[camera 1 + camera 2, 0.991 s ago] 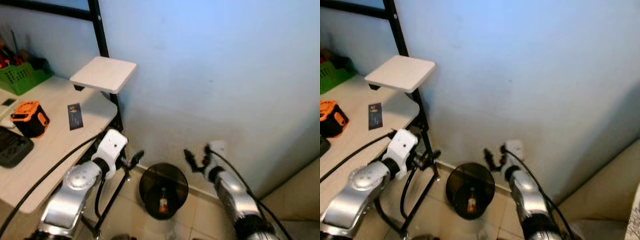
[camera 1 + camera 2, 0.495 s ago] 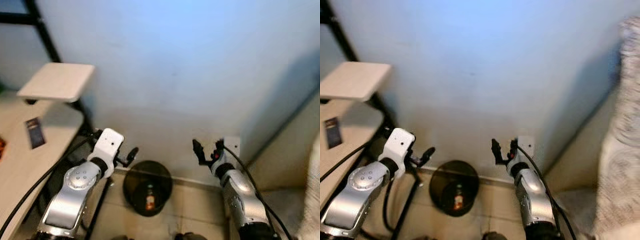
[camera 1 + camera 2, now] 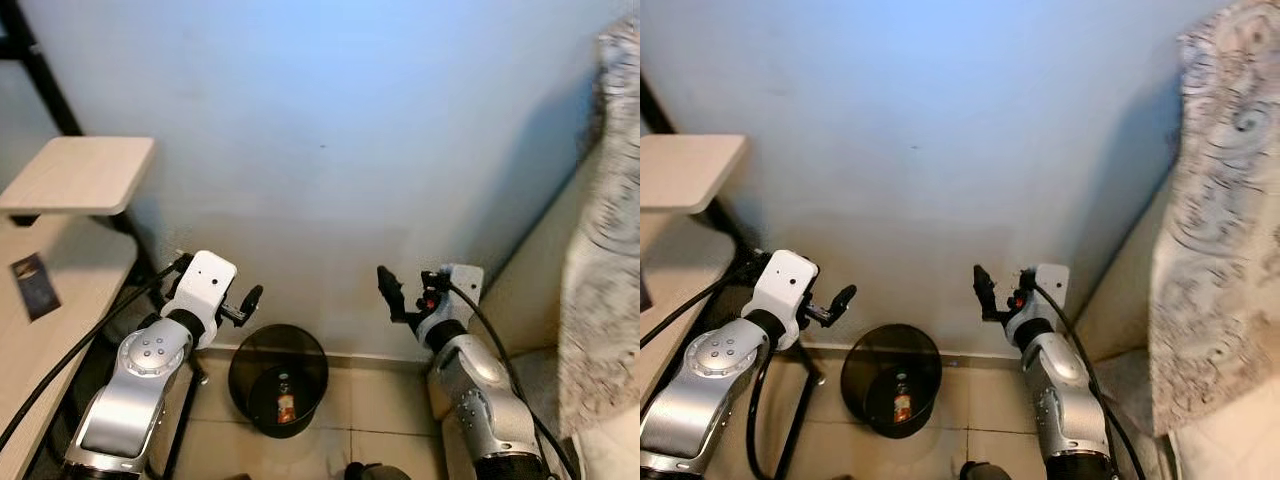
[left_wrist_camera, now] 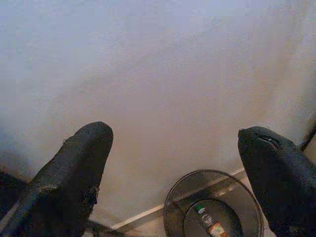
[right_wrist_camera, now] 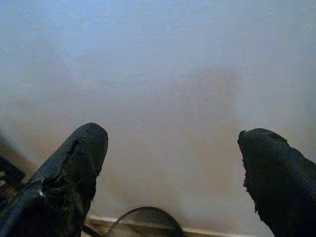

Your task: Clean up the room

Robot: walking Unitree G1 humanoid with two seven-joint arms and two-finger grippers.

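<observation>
Round dark translucent bin (image 3: 278, 378) on tiled floor against smooth pale wall; small bottle (image 3: 285, 404) lies inside. Left gripper (image 4: 177, 163) and right gripper (image 5: 173, 163) held above, fingers spread wide, both empty.

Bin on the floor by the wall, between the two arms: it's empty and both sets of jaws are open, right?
Not empty. The bin holds a small bottle, seen in the left eye view and the left wrist view. The rest holds: it stands on the floor by the wall, and the left gripper and right gripper have their jaws open.
</observation>
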